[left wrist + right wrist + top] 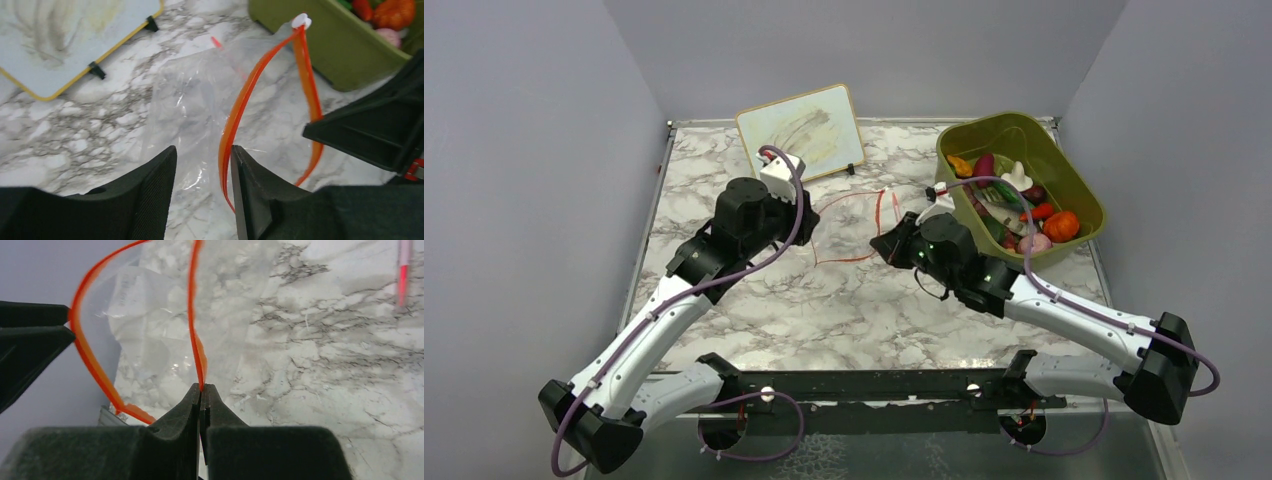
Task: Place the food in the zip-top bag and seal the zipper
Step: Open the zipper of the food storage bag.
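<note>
The zip-top bag [849,228] hangs clear and floppy above the marble between my two grippers, with its mouth spread open. Its zipper [240,100] is a red-orange strip; one side runs up between my left gripper's fingers, against the inner face of the right finger [255,190]. My left gripper [202,165] stands open around that strip and the clear film [190,90]. My right gripper [201,389] is shut on the other side of the zipper [192,315], pinching it at the tips. The food [1024,205] sits in the olive-green bin at the right.
The olive-green bin [984,125] stands at the back right, just behind my right arm. A small yellow-framed whiteboard [799,130] leans at the back centre. A thin red-pink pen-like stick [402,270] lies on the marble. Grey walls close in both sides.
</note>
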### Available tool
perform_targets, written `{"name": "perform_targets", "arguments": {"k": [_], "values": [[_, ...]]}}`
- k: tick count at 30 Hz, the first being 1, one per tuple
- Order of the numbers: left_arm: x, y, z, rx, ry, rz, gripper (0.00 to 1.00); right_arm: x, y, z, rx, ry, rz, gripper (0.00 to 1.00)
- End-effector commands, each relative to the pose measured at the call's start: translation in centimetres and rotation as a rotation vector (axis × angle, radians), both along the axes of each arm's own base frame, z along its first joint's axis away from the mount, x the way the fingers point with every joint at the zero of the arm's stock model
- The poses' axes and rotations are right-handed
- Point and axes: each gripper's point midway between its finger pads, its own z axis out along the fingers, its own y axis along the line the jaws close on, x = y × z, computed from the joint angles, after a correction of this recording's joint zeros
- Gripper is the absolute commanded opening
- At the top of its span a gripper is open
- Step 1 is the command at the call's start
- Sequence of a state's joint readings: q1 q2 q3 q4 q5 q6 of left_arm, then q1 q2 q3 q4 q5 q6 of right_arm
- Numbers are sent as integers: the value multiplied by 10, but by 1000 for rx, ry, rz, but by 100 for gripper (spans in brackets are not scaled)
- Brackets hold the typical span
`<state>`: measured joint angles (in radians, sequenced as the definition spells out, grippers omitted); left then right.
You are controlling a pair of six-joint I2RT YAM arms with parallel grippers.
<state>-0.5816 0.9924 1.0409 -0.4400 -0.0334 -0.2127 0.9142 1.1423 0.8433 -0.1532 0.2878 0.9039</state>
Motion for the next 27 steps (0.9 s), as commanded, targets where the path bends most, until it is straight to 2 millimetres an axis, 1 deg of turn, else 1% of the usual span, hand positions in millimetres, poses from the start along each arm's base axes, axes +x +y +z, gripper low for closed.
{"name": "perform_targets", "arguments": {"k": [1,3,7,9,13,16,17,19,20,23,27], "values": [[-24,-37,22,-195,46,-170,50,-2,19,32,96,-106,106,1],[-24,-41,17,-208,71,-180,51,-6,26,36,106,-111,154,1],[-24,-46,17,-212,69,-210,56,-14,38,35,92,-85,231,1],[-24,-48,15,-206,61,-228,59,-16,39,32,86,-73,243,1],[-26,-51,7,-192,66,-260,59,-19,37,30,102,-78,247,1],[-23,-47,-10,-154,74,-245,59,-22,37,32,118,-90,261,1],[-22,-45,-19,-135,84,-235,59,-24,38,33,119,-97,276,1],[-19,-40,-32,-100,89,-212,59,-27,40,35,112,-112,305,1],[-18,-38,-35,-88,89,-206,59,-28,41,34,109,-112,314,2],[-17,-35,-41,-65,88,-198,55,-29,40,33,101,-109,320,2],[-17,-29,-37,-61,67,-169,54,-29,37,24,72,-100,315,1]]}}
